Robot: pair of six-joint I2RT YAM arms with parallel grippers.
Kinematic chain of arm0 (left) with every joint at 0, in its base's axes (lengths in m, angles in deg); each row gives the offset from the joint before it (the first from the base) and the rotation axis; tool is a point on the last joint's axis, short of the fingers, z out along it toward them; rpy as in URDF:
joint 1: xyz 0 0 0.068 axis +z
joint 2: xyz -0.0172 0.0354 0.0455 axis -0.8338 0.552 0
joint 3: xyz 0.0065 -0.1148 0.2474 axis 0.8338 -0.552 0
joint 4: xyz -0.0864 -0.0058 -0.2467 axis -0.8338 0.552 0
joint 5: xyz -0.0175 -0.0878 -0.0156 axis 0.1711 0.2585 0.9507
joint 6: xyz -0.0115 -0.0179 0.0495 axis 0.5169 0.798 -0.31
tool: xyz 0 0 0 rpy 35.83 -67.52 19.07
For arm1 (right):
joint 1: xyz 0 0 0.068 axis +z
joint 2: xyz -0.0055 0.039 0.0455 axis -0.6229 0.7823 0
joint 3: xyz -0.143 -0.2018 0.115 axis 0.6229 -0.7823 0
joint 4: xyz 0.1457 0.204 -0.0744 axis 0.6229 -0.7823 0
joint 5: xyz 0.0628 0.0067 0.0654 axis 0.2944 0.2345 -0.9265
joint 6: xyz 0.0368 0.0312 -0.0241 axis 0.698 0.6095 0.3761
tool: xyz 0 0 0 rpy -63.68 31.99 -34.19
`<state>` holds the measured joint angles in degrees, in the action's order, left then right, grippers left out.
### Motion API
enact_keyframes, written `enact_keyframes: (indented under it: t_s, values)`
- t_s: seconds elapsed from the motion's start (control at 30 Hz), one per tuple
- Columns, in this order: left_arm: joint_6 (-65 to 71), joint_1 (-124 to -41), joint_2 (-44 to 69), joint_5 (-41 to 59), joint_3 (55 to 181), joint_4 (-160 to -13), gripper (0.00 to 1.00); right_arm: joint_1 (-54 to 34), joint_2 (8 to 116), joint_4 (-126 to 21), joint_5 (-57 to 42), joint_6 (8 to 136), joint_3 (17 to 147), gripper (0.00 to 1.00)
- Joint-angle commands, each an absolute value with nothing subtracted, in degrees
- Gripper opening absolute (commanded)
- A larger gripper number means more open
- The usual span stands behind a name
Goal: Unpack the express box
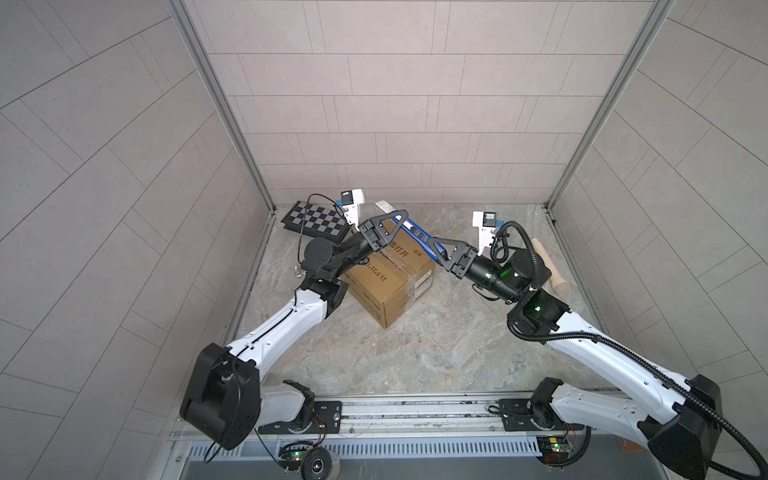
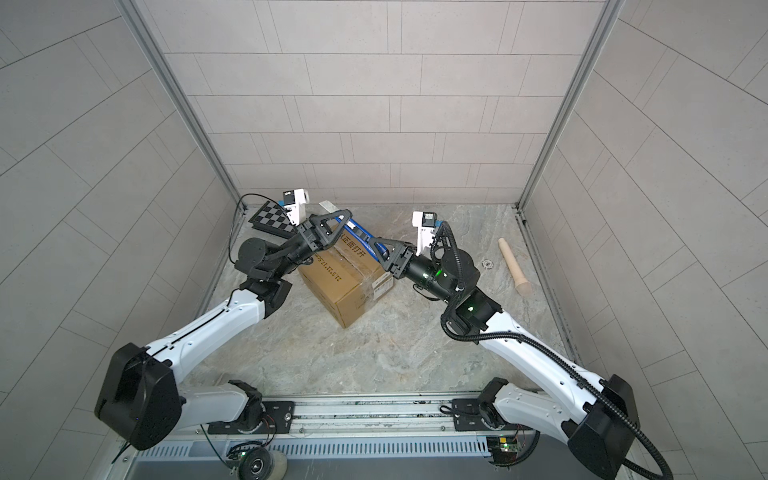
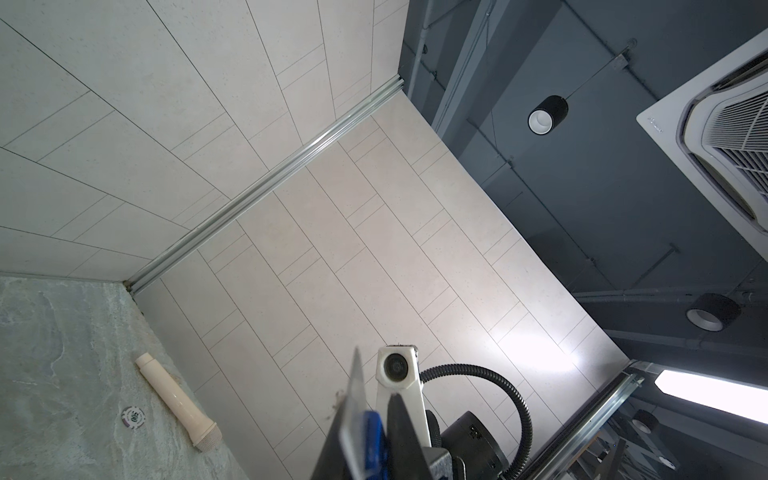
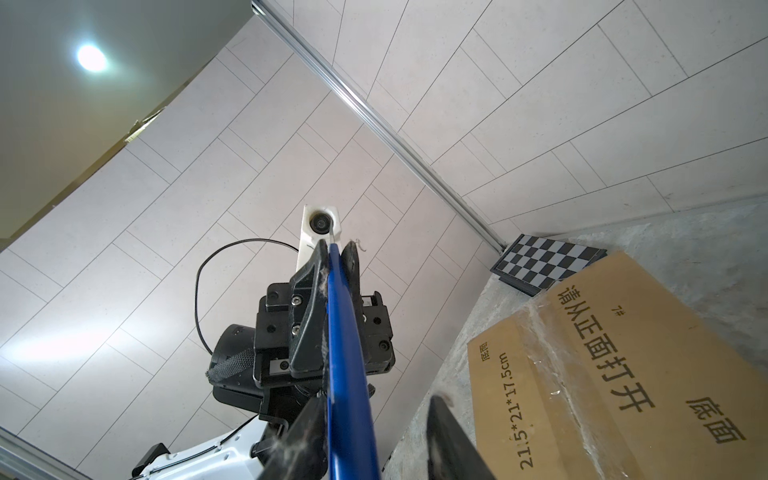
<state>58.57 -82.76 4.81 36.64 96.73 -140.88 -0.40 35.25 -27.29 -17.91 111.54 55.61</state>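
I have the box [image 1: 382, 286] on the table [image 1: 415, 353], left of the middle and toward the far side, with one corner turned to the near edge. The chequered board [image 1: 316, 218] lies just beyond it on the far left.

Both arms meet above the box's top on a blue knife [image 1: 417, 232]. The left pincer [image 1: 392, 224] is clamped tight on the blade end. The right pincer [image 1: 438, 249] has its jaws apart at the handle end. One finger lies against the handle and the other stands clear, so I do not count that as a grip.

I judge the box to be stiff along its edges and corners but soft in the middle of each panel, where a hard push would dent it. Its weight I cannot tell. On this smooth table it may well slide when the blade drags, and the clear tape over the seam looks slick. I would brace it at a top edge near a corner, then take hold of a flap's edge once the seam is cut.
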Motion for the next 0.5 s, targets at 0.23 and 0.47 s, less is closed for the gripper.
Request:
enact_keyframes:
  t_s: [0.23,0.47]
  values:
    - [60.82,-82.69,5.73,36.44,96.27,-147.08,0.0,-0.29,36.57,-20.95,-17.34,114.7,55.44,0.31]
    - [60.92,-82.69,5.56,36.29,96.12,-147.15,0.0,-0.05,37.1,-20.54,-17.46,115.24,55.3,0.14]
